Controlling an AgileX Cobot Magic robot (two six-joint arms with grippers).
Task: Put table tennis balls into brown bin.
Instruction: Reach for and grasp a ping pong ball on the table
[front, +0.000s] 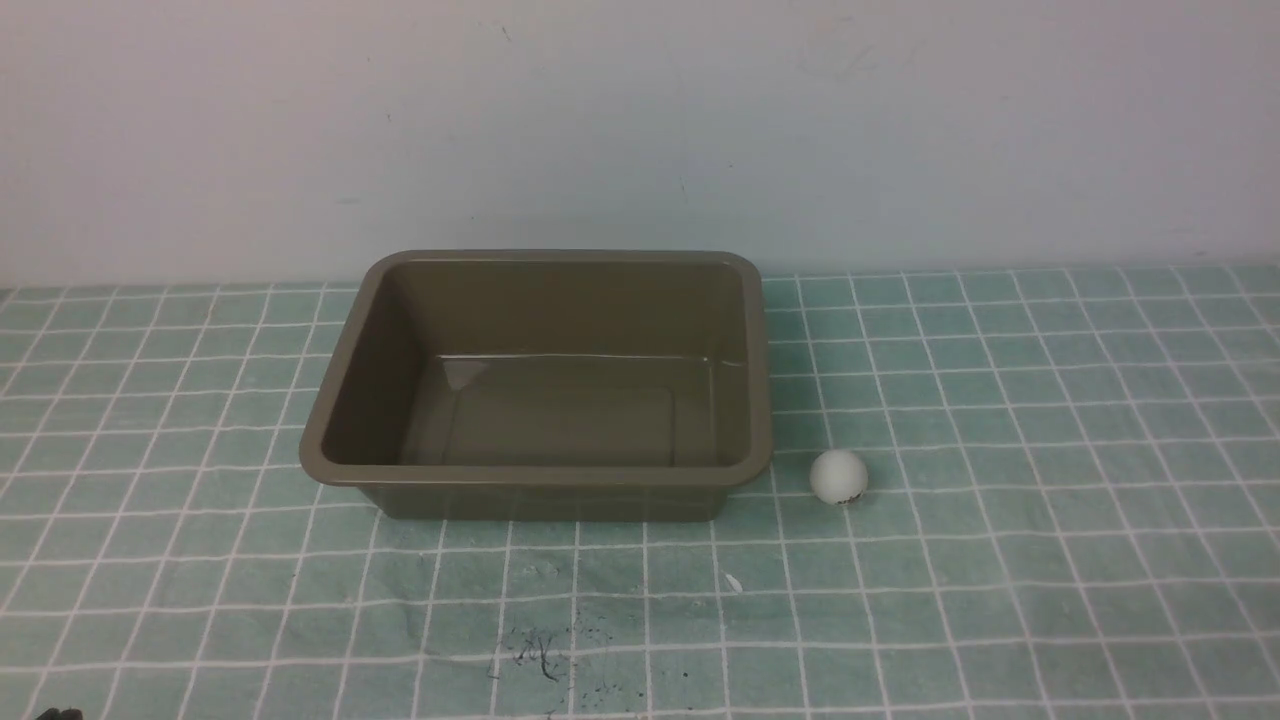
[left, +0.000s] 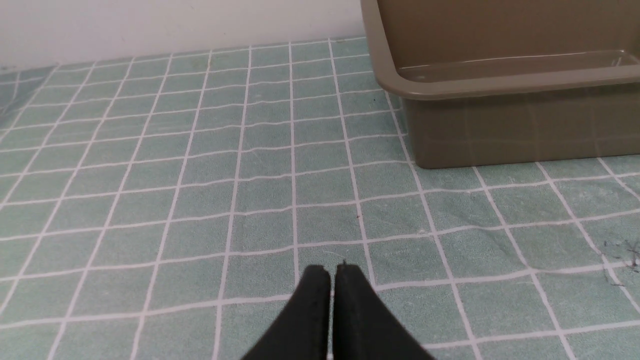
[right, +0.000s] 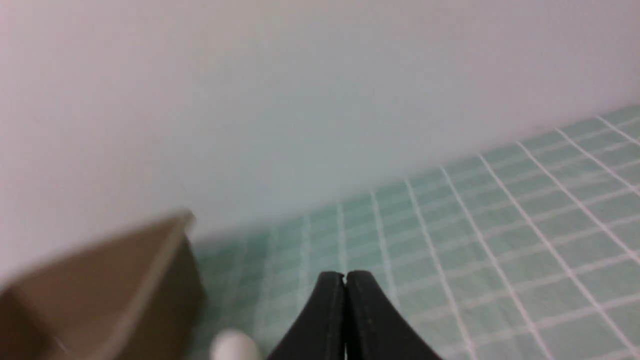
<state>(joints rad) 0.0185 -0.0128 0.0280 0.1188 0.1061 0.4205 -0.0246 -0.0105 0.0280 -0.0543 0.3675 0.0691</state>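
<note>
A white table tennis ball (front: 838, 476) with a small dark mark lies on the checked cloth just right of the brown bin (front: 340, 400), near its front right corner. Nothing lies inside the bin. Only a dark tip of my left arm shows in the front view, at the bottom left corner. In the left wrist view my left gripper (left: 332, 270) is shut, empty, low over the cloth, with the bin (left: 450, 90) ahead and to one side. The right wrist view is blurred: my right gripper (right: 345, 275) is shut and empty, the ball (right: 234, 346) and the bin's corner (right: 125, 280) lie beside it.
A green cloth with a white grid (front: 1050, 400) covers the table. A pale wall (front: 640, 120) rises right behind the bin. Dark scribble marks (front: 535, 655) stain the cloth near the front edge.
</note>
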